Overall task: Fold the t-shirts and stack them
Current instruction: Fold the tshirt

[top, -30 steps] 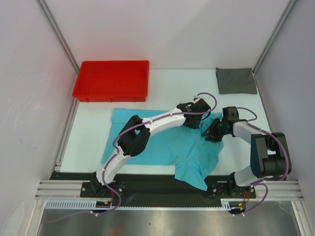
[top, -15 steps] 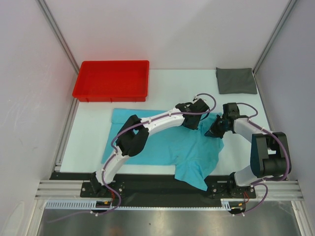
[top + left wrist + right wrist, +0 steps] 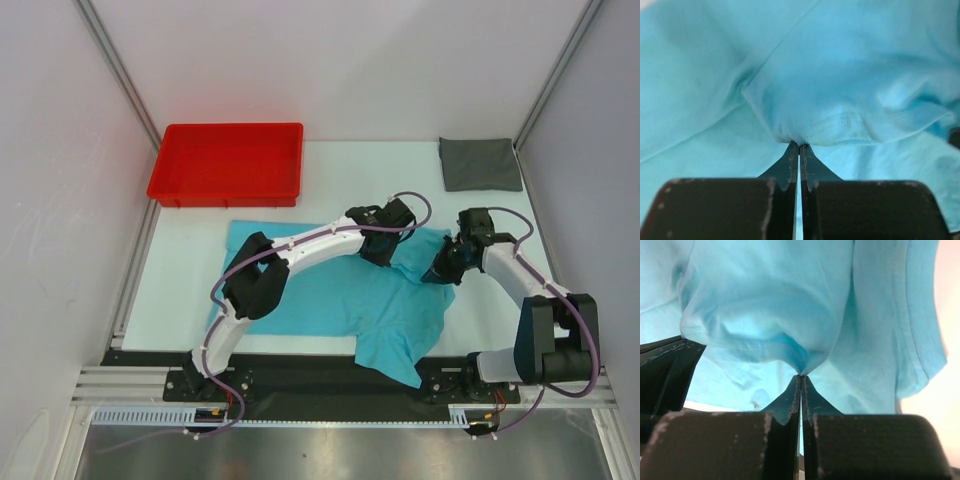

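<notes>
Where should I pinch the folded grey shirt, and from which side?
Probably the near edge of the grey shirt, approached from the near side: it lies flat in the far right corner, hemmed in behind and on its right, leaving only the near and left edges open.

Top external: fixed high behind the near edge of the desk (image 3: 370,185), looking down and forward, whole surface to the far corners in frame. Left wrist: very close, aimed along the left fingers (image 3: 788,164) onto the turquoise t-shirt (image 3: 840,75). Right wrist: equally close, aimed along the right fingers (image 3: 790,401). Shared by all three: cloth toward the desk's right edge.
</notes>
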Action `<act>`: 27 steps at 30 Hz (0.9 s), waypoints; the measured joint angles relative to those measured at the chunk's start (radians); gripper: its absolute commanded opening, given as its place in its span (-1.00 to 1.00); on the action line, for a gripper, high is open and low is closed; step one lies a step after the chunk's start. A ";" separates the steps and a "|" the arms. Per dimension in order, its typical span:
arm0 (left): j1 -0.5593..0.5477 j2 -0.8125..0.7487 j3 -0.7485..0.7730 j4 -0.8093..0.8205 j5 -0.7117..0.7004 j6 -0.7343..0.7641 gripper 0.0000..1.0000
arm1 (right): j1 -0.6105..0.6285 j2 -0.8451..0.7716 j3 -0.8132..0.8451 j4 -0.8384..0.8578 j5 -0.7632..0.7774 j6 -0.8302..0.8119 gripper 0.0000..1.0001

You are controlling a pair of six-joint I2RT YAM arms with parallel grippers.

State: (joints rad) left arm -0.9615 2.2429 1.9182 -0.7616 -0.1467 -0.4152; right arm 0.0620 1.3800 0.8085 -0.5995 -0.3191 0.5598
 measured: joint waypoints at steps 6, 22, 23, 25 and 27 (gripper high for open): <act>0.003 -0.048 -0.087 -0.013 0.039 0.032 -0.99 | -0.005 -0.045 -0.005 -0.055 -0.003 -0.016 -1.00; 0.003 -0.078 -0.159 -0.019 0.081 0.051 -0.99 | -0.005 -0.148 -0.085 -0.127 -0.011 -0.015 -1.00; 0.003 -0.078 -0.159 -0.019 0.084 0.051 -0.99 | -0.005 -0.148 -0.095 -0.127 -0.011 -0.014 -1.00; 0.003 -0.078 -0.161 -0.019 0.092 0.051 -0.99 | -0.005 -0.148 -0.111 -0.127 -0.012 -0.011 -1.00; 0.003 -0.078 -0.165 -0.018 0.099 0.051 -0.99 | -0.005 -0.148 -0.121 -0.124 -0.014 -0.008 -1.00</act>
State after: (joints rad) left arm -0.9588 2.1651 1.7535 -0.7799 -0.0479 -0.3645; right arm 0.0566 1.2320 0.6872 -0.7235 -0.3336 0.5514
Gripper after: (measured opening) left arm 0.010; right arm 0.009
